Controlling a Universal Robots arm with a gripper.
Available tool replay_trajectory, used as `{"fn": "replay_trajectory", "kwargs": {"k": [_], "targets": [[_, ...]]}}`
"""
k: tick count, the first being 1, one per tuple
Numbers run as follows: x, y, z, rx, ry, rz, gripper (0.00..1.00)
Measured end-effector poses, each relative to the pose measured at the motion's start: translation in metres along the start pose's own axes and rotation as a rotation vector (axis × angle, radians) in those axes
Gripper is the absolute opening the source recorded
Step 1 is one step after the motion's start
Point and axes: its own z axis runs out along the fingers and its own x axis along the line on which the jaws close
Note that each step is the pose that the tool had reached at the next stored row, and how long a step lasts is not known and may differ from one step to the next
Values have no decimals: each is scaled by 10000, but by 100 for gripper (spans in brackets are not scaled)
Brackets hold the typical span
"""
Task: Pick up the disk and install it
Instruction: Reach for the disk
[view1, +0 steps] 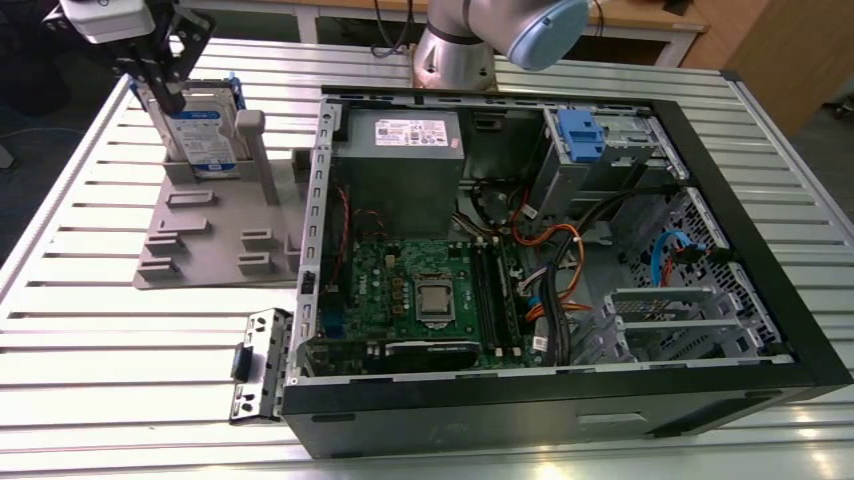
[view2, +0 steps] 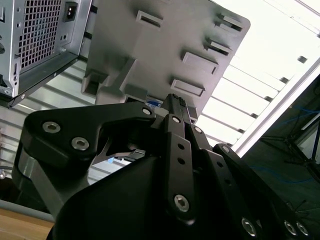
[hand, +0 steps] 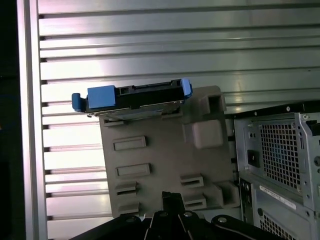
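The disk stands on edge in a slot at the far end of a grey plastic stand, at the exterior view's left. It is silver with a white-and-blue label and a blue carrier. In the first wrist view the disk shows edge-on from above, at the stand's far end. My gripper hangs above the stand with its black fingers together and nothing between them. It is clear of the disk, but its tip is over the stand's far end. The second wrist view shows the closed tip below the stand.
An open computer case lies to the right of the stand in the exterior view. It holds a motherboard, a grey power supply and a metal drive cage with a blue latch. A loose silver bracket lies by the case's near-left corner, on the slatted aluminium table.
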Motion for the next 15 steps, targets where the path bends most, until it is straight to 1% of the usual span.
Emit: {"fn": "replay_trajectory", "kwargs": {"k": [3, 6, 11, 12, 13, 15], "targets": [[5, 35, 13, 0, 1, -1, 10], [11, 76, 52, 2, 1, -6, 10], [29, 197, 121, 7, 2, -33, 10], [34, 213, 130, 9, 2, -36, 10], [42, 227, 139, 11, 1, -38, 10], [80, 275, 161, 20, -1, -54, 10]]}}
